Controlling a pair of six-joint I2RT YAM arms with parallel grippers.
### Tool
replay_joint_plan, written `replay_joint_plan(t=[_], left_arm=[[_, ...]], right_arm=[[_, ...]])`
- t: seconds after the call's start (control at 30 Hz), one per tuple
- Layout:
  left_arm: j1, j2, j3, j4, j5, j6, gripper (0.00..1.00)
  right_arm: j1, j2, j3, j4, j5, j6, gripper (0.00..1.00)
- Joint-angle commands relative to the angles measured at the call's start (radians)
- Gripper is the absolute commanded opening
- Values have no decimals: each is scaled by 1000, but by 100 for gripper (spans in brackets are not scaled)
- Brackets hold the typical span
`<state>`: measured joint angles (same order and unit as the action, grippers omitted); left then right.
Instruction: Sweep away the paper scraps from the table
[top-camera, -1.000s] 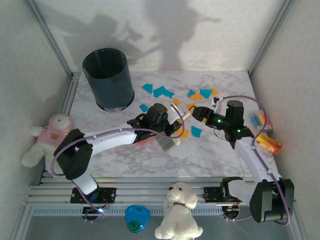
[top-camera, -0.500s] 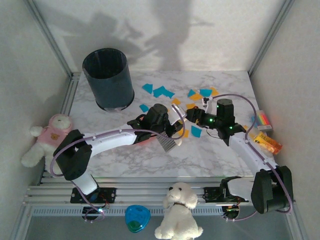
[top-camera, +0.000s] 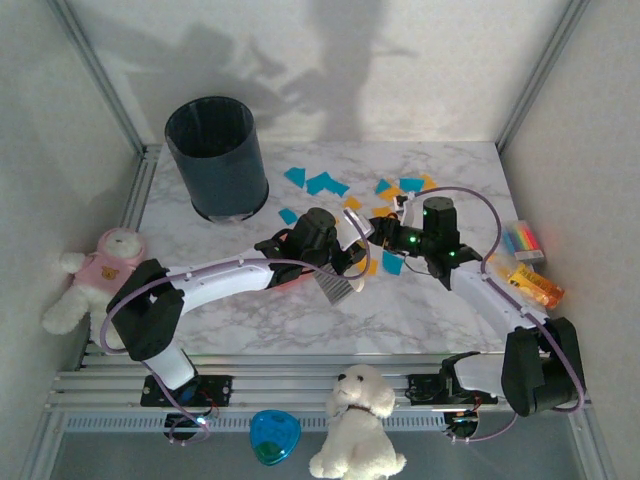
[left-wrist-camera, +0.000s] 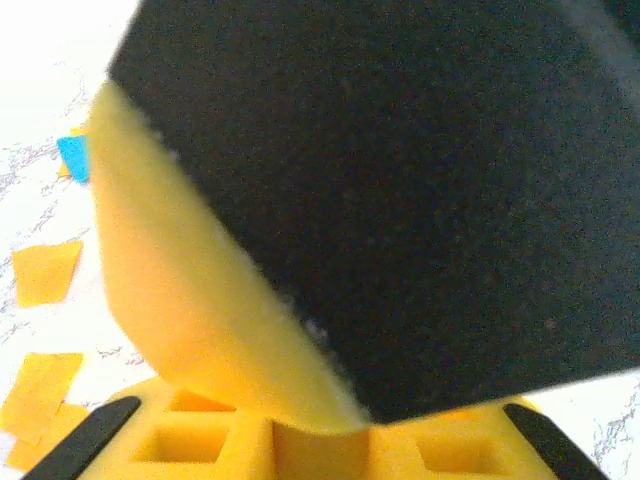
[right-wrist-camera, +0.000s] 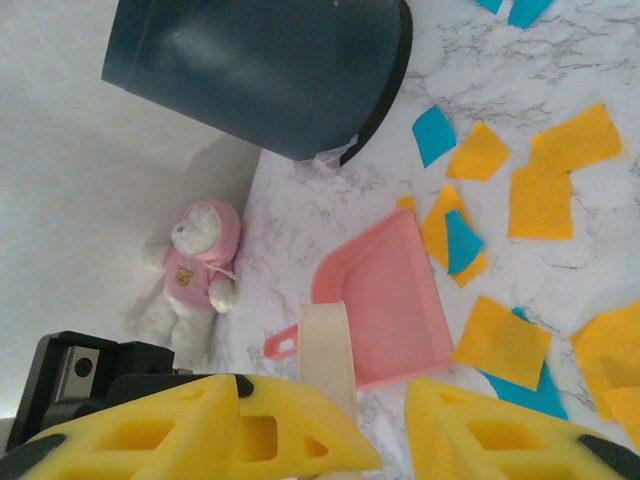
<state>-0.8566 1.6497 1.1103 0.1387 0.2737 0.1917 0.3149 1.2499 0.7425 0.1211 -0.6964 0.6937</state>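
Note:
Orange-yellow and teal paper scraps (top-camera: 320, 183) (right-wrist-camera: 540, 200) lie scattered on the back half of the marble table (top-camera: 430, 310). At the table's middle my left gripper (top-camera: 340, 258) (left-wrist-camera: 320, 450) is shut on a brush (top-camera: 336, 286), bristles toward the near edge. A black and yellow shape blocks most of the left wrist view. The brush's cream handle (top-camera: 360, 226) (right-wrist-camera: 325, 350) runs up into my right gripper (top-camera: 372, 230) (right-wrist-camera: 385, 420). Its jaws are narrowed round the handle, which rests against one finger with a gap to the other. The pink dustpan (top-camera: 290, 283) (right-wrist-camera: 385, 305) lies flat under the left arm.
A dark bin (top-camera: 217, 155) (right-wrist-camera: 260, 70) stands at the back left. A pink-dressed teddy (top-camera: 100, 275) (right-wrist-camera: 200, 265) sits off the left edge. A striped block (top-camera: 522, 240) and an orange toy (top-camera: 540, 288) lie at the right edge. A white plush dog (top-camera: 358, 420) rests on the front rail.
My right arm has swung left to the brush handle, and its jaws have narrowed around it. The left arm and the brush have hardly moved.

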Motion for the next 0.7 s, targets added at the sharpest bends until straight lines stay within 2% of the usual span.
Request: replay_joint_plan(t=[0.0,0.2,0.37,0.43,0.5,0.57,0.67], left_arm=[[-12,-34,-11,45,28,11,21],[-12,-32,-8,38,24,14,21],[-12,-34,-9,35,18,15,21],[-12,-40,-12,32,18,15,25],[-12,-47,-13,30,24,15,29],[-12,-59,-17,24,24,9,41],[-10,-84,-26,5,16,4,48]], right_arm=[[15,15,2,54,3,19,46],[30,25,3,46,15,16,41],[33,22,-2,15,57,9,30],[33,14,1,0,81,5,23],[34,2,4,-14,110,5,20],[34,-16,6,-26,151,5,17],[33,-48,9,-46,207,-2,12]])
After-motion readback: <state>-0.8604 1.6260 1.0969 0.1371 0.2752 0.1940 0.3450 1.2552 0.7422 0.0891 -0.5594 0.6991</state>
